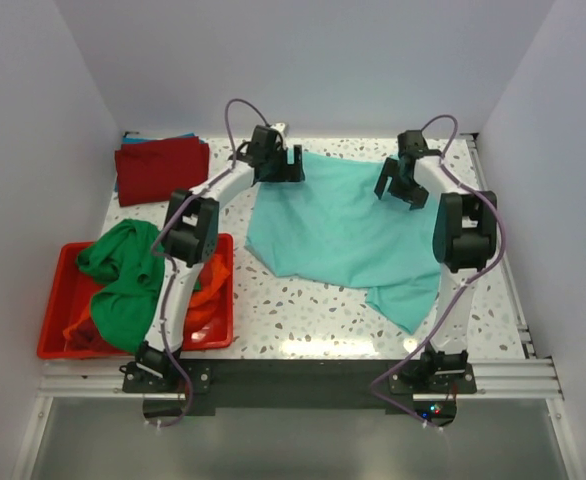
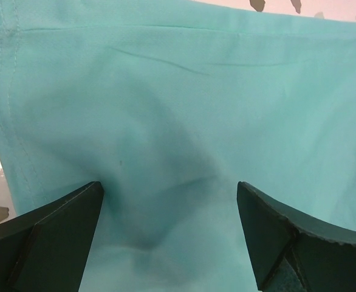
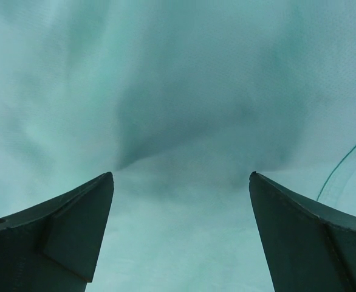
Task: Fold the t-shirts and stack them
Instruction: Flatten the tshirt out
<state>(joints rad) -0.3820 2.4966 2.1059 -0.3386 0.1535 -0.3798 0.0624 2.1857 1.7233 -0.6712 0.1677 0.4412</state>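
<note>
Spread across the speckled surface [image 1: 303, 310]: teal t-shirt [image 1: 343, 225]. Low over its far edge, left claw [image 1: 291, 165] and right claw [image 1: 398, 190], both gaping wide, gripping nothing. Far left, folded dark red t-shirt [image 1: 161, 168]. Bunched in red bin [image 1: 58, 300]: green t-shirt [image 1: 123, 270], orange t-shirt [image 1: 208, 290].

The orange shirt [image 1: 214, 280] is mostly covered by the green shirt [image 1: 123, 270]; only 1 edge of the blue shirt [image 1: 133, 136] is seen behind the red shirt [image 1: 161, 168].

The teal t-shirt [image 1: 343, 235] is spread wrinkled mid-table; the dark red t-shirt [image 1: 161, 168] is laid folded far left; the green t-shirt [image 1: 123, 272] and orange t-shirt [image 1: 211, 282] are heaped in the red bin [image 1: 53, 335].
</note>
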